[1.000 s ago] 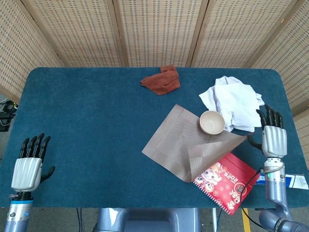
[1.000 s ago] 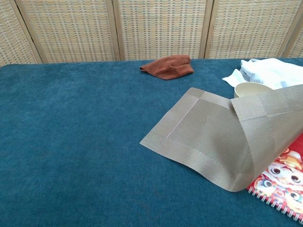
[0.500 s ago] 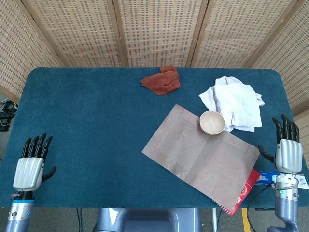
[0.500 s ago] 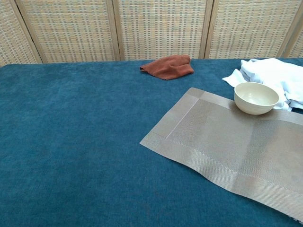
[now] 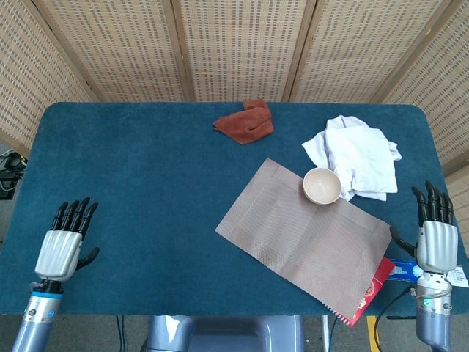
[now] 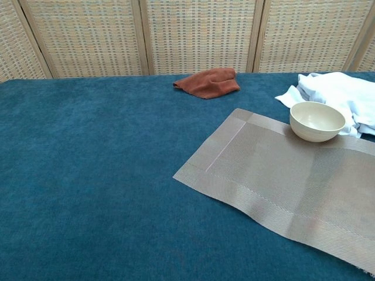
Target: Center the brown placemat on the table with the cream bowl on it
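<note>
The brown placemat [image 5: 304,236] [image 6: 281,178] lies flat and skewed on the right half of the blue table [image 5: 139,191]. The cream bowl [image 5: 322,185] [image 6: 317,121] stands upright on the mat's far edge, touching the white cloth. My right hand [image 5: 435,235] hovers off the table's right front corner, fingers straight and apart, holding nothing. My left hand [image 5: 64,244] is over the table's front left corner, fingers extended and empty. Neither hand shows in the chest view.
A white cloth [image 5: 359,155] [image 6: 337,93] is bunched behind the bowl. A rust cloth [image 5: 245,121] [image 6: 208,82] lies at the back middle. A red booklet [image 5: 366,292] pokes out under the mat's near right corner. Wicker screens [image 5: 234,44] stand behind the table.
The folded-over right end of the placemat has dropped flat, covering most of the red booklet. My right hand drew back off the table's right side. My left hand has shifted slightly right and forward.
</note>
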`<state>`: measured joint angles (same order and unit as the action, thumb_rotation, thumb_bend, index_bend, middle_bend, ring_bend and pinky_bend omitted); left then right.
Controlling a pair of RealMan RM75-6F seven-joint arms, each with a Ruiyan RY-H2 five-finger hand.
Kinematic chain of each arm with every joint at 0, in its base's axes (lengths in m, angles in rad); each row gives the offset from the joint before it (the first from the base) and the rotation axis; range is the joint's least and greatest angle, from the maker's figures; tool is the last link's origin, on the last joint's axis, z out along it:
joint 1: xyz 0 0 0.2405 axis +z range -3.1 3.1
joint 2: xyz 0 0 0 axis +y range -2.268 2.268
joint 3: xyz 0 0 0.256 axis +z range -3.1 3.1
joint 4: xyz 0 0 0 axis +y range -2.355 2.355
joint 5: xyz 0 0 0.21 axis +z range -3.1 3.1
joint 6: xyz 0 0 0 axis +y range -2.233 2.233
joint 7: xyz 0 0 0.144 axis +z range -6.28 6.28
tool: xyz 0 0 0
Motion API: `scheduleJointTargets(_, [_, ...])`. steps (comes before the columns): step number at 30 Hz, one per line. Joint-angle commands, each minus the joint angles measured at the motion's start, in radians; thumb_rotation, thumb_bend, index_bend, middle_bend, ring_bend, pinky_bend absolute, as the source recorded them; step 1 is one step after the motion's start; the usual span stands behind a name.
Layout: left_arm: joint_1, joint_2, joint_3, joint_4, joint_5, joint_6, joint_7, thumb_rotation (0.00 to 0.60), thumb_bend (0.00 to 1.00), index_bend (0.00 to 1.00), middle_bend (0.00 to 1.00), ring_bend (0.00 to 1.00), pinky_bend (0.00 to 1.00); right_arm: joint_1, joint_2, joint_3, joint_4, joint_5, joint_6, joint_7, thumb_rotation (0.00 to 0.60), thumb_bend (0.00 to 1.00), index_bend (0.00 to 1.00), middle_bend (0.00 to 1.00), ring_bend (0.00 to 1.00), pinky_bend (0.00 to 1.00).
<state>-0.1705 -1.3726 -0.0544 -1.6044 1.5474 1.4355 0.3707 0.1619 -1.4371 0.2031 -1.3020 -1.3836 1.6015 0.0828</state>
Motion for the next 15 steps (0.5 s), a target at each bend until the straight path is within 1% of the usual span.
scheduleJointTargets(1, [-0.042,-0.011,-0.016,0.014,0.006,-0.046,-0.004,0.600,0.21,0.00,0.00,0.00,0.00,0.002,-0.006,0.009,0.014,0.008,-0.006,0.001,0.600,0.38,0.13,0.00,0.00,0.00])
scheduleJointTargets(3, [-0.061,-0.018,-0.023,0.022,0.009,-0.063,-0.004,0.600,0.20,0.00,0.00,0.00,0.00,0.003,-0.010,0.012,0.021,0.013,-0.011,-0.001,0.600,0.38,0.13,0.00,0.00,0.00])
scheduleJointTargets(7, [-0.116,-0.041,-0.044,0.046,0.013,-0.118,-0.010,0.600,0.14,0.00,0.00,0.00,0.00,0.004,-0.016,0.018,0.040,0.020,-0.018,-0.003,0.600,0.38,0.13,0.00,0.00,0.00])
scheduleJointTargets(10, [-0.210,-0.074,-0.076,0.081,0.014,-0.219,-0.010,0.600,0.14,0.01,0.00,0.00,0.00,0.005,-0.019,0.026,0.048,0.019,-0.015,-0.002,0.600,0.38,0.13,0.00,0.00,0.00])
scheduleJointTargets(15, [-0.311,-0.126,-0.103,0.132,0.005,-0.318,0.008,0.600,0.10,0.01,0.00,0.00,0.00,0.004,-0.020,0.032,0.052,0.018,-0.011,-0.008,0.600,0.38,0.13,0.00,0.00,0.00])
